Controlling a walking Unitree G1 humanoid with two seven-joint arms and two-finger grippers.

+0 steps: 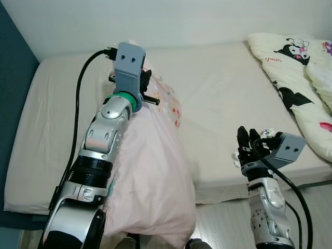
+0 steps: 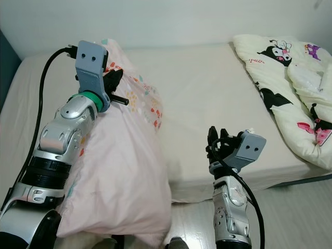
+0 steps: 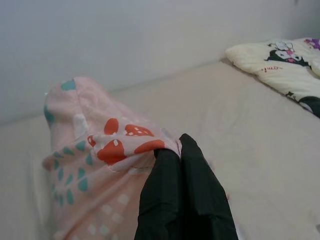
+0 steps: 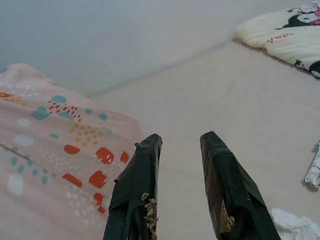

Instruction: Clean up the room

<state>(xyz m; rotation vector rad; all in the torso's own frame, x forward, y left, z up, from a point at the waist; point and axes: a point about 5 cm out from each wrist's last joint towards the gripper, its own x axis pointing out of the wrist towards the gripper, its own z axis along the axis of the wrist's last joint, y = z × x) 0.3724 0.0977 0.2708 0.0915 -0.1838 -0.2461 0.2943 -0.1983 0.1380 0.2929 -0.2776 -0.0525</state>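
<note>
Pillow (image 1: 150, 181), pink with coloured spots: lower end hangs off the near edge of the bed (image 1: 218, 98), upper end lifted over the mattress. Left arm raised and stretched forward. Left claw (image 3: 180, 150) pressed together, pinching the pillow's top corner; fabric bunched at the fingertips. Right arm bent, forearm upright at the bed's near edge. Right claw (image 4: 180, 145) spread, holding nothing, pointing across the mattress; pillow lies to its left, apart from it. Cartoon-print quilt (image 1: 301, 72) heaped at the bed's far right. Small white scraps (image 4: 315, 170) on the sheet near the right claw.
</note>
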